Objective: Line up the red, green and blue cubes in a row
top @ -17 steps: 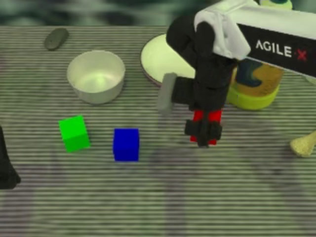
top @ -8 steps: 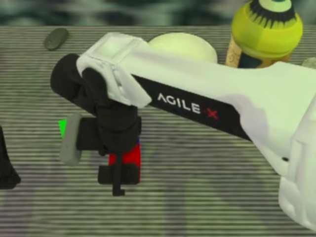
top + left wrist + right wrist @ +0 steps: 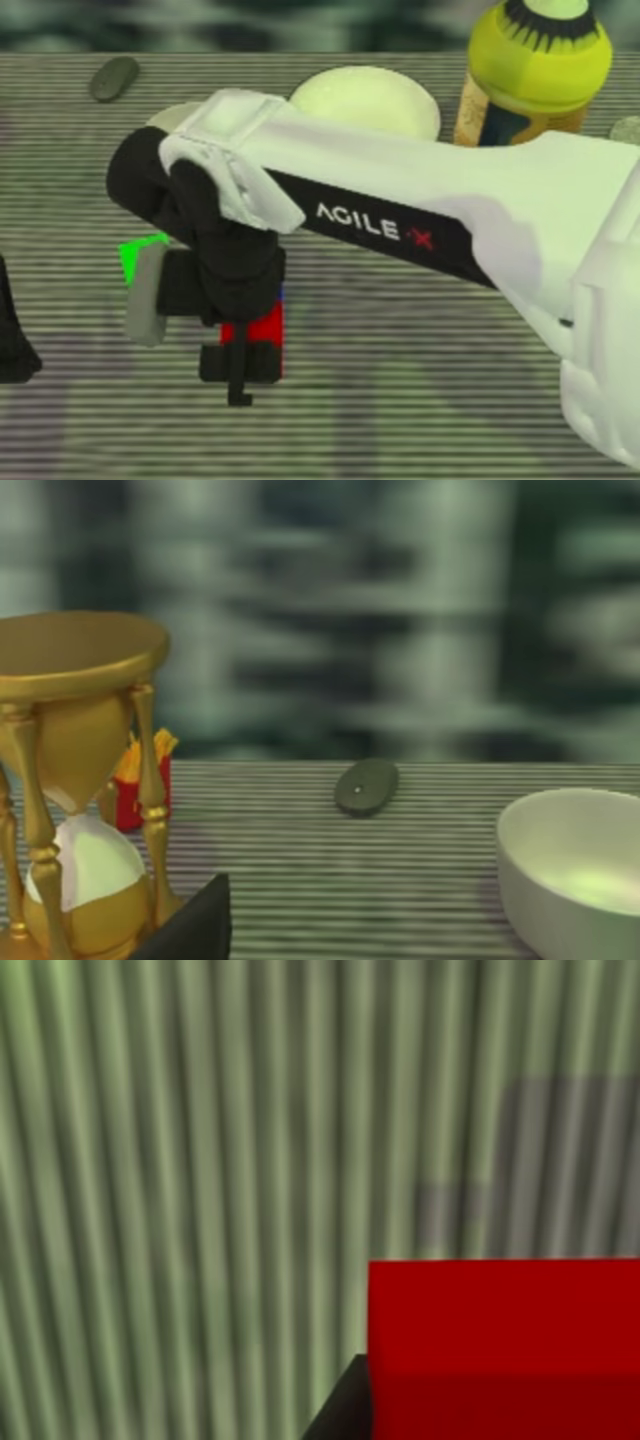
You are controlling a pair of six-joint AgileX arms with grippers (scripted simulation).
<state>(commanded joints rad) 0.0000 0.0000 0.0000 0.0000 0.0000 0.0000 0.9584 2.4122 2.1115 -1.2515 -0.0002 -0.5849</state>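
Right gripper (image 3: 240,362) is clamped on the red cube (image 3: 262,330) and has swung from mid-table toward the left edge, now barely moving, so I'd judge placement is next. Top view shows only a corner of the green cube (image 3: 138,255); blue is hidden under the arm. Right wrist view shows red cube above bare table (image 3: 180,1160); left wrist view, parked at the left edge, shows the white bowl (image 3: 560,880).

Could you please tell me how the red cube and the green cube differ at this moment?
The bright red cube sits in the right hand, while the bright green cube lies free on the striped table. The red shows one side under the arm; the green only a corner. Both are plain, solid-coloured blocks.
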